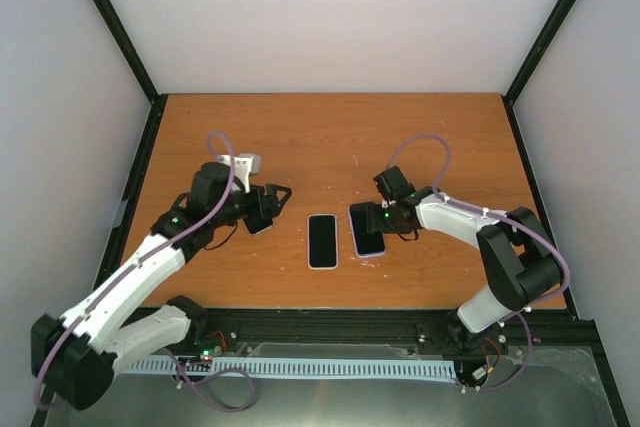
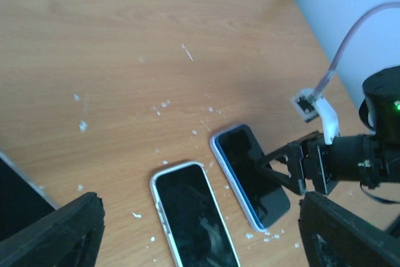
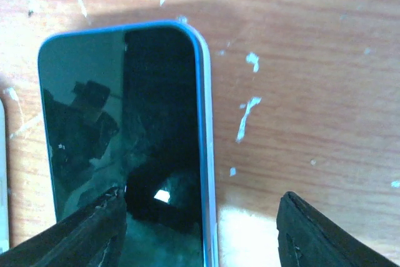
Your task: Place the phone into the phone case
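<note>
Possibly the open, empty right tool, straddling the edge of the blue-edged phone, shoves it askew on closing; the left tool gapes empty.

Flat on the wooden surface before me lie a white-edged phone and a blue-edged phone, side by side, not touching, among white flecks.

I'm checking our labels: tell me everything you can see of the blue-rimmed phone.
The blue-rimmed phone lies flat, screen up, on the wooden table, beside a white-rimmed phone, apart. Dark glossy glass, rounded corners, thin blue plastic-looking rim. The right end effector hangs open over one long edge; contact can't be told.
</note>
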Tool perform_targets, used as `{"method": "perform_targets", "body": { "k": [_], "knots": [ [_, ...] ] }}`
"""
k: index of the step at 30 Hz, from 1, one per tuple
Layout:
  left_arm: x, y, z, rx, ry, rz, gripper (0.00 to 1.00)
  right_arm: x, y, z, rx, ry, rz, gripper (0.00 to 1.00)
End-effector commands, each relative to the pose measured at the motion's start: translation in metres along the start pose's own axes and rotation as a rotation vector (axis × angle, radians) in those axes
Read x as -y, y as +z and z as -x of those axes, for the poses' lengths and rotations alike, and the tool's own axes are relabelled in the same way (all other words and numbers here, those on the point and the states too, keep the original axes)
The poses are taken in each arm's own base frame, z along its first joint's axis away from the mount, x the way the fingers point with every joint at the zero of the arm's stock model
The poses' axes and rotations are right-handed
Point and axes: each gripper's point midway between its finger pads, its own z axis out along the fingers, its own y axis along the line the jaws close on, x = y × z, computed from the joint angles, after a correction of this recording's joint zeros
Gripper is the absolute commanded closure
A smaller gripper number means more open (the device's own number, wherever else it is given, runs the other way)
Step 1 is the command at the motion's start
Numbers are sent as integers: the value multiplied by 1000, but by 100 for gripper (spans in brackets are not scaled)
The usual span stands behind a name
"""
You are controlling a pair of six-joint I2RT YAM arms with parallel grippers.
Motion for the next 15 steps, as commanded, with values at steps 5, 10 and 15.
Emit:
{"method": "perform_targets", "body": {
  "k": [5, 10, 15],
  "knots": [
    [38, 43, -20, -145, -125, -254, 26, -12, 8, -15, -27, -28, 111, 31],
    [37, 68, -45, -210, -200, -290, 31, -15, 16, -20, -41, -14, 137, 44],
    [35, 83, -59, -252, -236, -285, 34, -15, 23, -25, -66, -1, 135, 49]
  ]
}}
